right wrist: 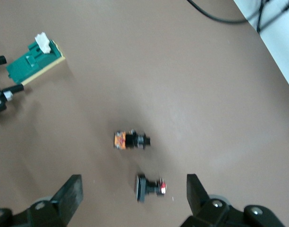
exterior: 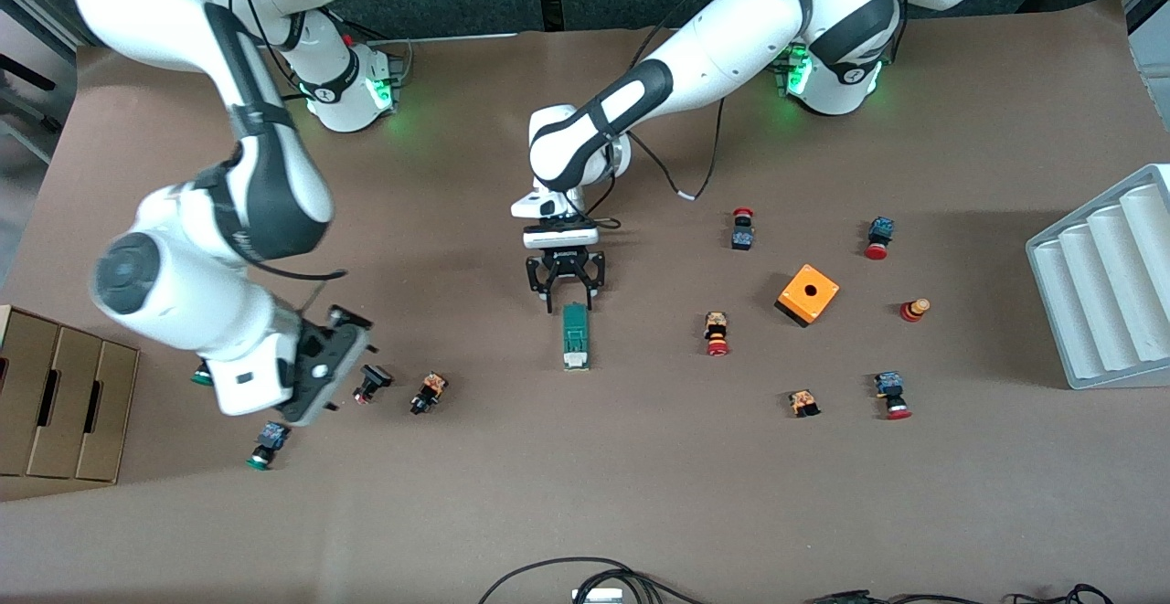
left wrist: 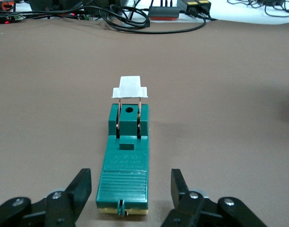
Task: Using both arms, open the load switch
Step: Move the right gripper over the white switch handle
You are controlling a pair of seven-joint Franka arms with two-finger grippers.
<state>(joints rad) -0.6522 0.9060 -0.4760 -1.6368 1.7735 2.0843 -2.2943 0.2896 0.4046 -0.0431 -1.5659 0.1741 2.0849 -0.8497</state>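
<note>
Left gripper [exterior: 567, 301] is straddling the ribbed green plastic load switch [exterior: 575, 336], fingers apart; right gripper [right wrist: 133, 189] is hanging wide open over a push button [right wrist: 149, 187].

Green load switch [exterior: 575, 336] flat mid-table

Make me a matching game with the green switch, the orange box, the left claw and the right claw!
Things:
1. load switch
2. orange box
3. left claw
4. right claw

Descriptions:
A. open, above small push buttons
B. open around one end of the green block
C. has a round hole on top
D. dark green with a white piece

Pairs: 1-D, 2-C, 3-B, 4-A
</note>
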